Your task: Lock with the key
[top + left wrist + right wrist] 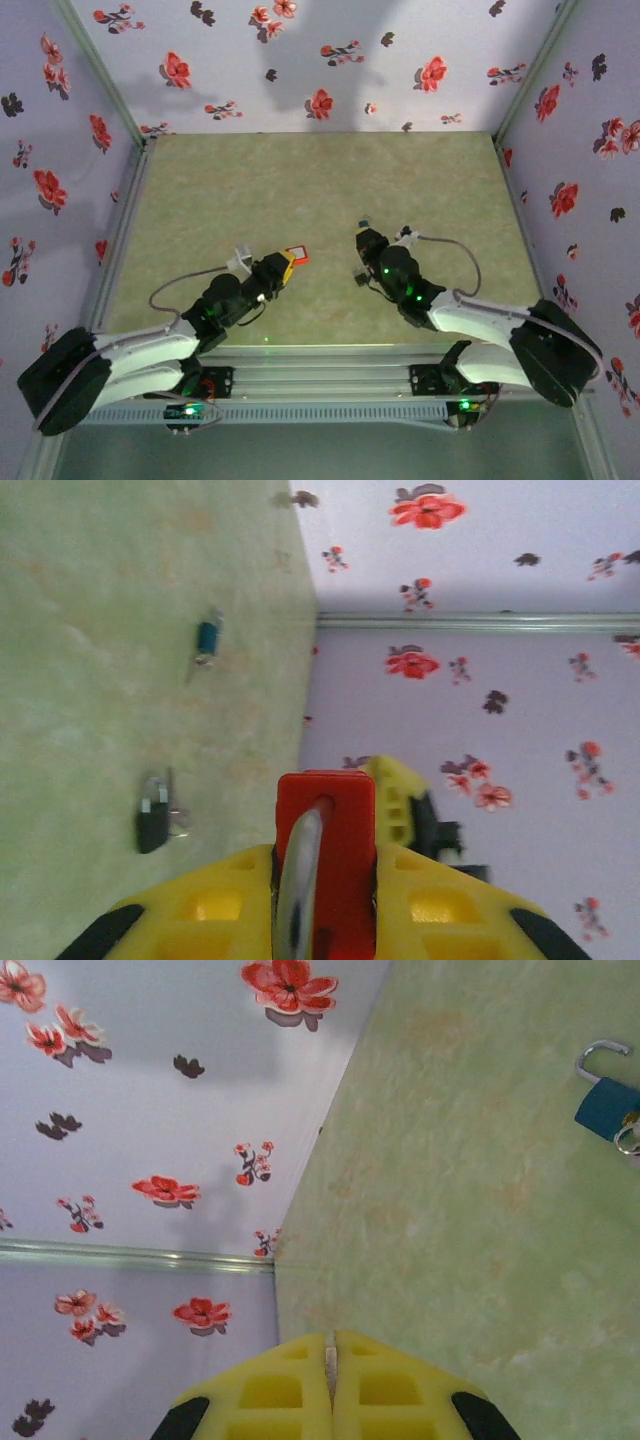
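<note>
The lock (pixel 335 825) is a small red padlock with a silvery shackle (pixel 298 880). It is clamped between the yellow fingers of my left gripper (pixel 325 858). From above, the left gripper (pixel 286 263) holds the lock (pixel 297 254) just over the table's middle. My right gripper (pixel 362 241) hovers a short way to the right of it, apart from the lock. Its yellow fingers are pressed together (pixel 329 1345) on a thin silvery strip, the key (pixel 328 1358) seen edge-on.
A blue padlock (pixel 605 1105) with an open shackle and a key ring lies on the green table, also visible as a blue padlock (pixel 208 638). A dark lock with a ring (pixel 153 818) lies nearer. Flowered walls (pixel 320 60) enclose the table on three sides.
</note>
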Available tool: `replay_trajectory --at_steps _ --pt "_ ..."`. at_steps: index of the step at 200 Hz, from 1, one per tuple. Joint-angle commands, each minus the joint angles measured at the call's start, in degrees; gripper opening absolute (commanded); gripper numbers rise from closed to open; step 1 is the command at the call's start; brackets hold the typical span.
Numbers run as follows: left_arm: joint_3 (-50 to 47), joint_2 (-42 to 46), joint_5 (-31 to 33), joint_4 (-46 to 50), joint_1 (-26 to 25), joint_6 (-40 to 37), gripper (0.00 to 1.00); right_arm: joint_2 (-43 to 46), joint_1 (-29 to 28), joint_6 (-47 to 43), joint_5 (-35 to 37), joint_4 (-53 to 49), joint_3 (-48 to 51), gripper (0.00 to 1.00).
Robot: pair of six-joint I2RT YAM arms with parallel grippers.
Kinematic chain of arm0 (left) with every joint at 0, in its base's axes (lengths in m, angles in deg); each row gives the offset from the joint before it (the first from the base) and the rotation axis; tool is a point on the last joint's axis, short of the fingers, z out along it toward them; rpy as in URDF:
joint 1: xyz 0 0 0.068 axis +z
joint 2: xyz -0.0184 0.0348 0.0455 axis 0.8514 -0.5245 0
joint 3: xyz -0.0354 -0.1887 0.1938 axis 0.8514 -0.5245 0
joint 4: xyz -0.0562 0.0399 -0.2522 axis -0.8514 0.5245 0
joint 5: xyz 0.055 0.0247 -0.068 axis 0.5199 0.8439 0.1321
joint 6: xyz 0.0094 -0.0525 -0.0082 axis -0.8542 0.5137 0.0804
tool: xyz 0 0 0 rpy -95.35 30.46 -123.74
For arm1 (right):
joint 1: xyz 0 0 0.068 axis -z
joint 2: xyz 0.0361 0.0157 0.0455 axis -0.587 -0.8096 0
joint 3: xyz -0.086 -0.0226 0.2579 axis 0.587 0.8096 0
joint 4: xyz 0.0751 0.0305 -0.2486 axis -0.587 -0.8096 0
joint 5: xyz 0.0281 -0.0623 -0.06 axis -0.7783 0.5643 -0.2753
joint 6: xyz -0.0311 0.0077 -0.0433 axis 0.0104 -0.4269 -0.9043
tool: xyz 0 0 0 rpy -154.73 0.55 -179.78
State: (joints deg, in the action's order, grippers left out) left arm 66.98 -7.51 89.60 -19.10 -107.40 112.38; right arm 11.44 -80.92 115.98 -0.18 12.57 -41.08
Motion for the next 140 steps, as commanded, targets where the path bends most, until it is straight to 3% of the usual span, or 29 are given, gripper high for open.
replay_trajectory --at_steps 1,38,82,99,140 --pt "2.8 3.8 -5.3 15.0 2.9 -6.3 0.0 3.3 1.4 -7.7 -4.5 -10.7 -3.2 0.0" --pt "4.0 2.7 -15.8 23.3 8.9 -11.7 0.0 6.4 3.3 -14.7 -9.7 -18.9 -6.0 0.0" --pt "12.1 -3.6 -26.3 35.1 12.9 -25.7 0.0 7.9 4.6 -24.6 -17.1 -29.5 -10.5 0.0" --pt "16.2 -7.1 -28.4 41.8 14.2 -31.9 0.0 8.9 4.6 -28.2 -19.5 -32.1 -11.4 0.0" --pt "21.1 -15.3 -33.9 45.8 17.0 -40.6 0.0 11.5 4.6 -33.9 -26.0 -36.1 -12.2 0.0"
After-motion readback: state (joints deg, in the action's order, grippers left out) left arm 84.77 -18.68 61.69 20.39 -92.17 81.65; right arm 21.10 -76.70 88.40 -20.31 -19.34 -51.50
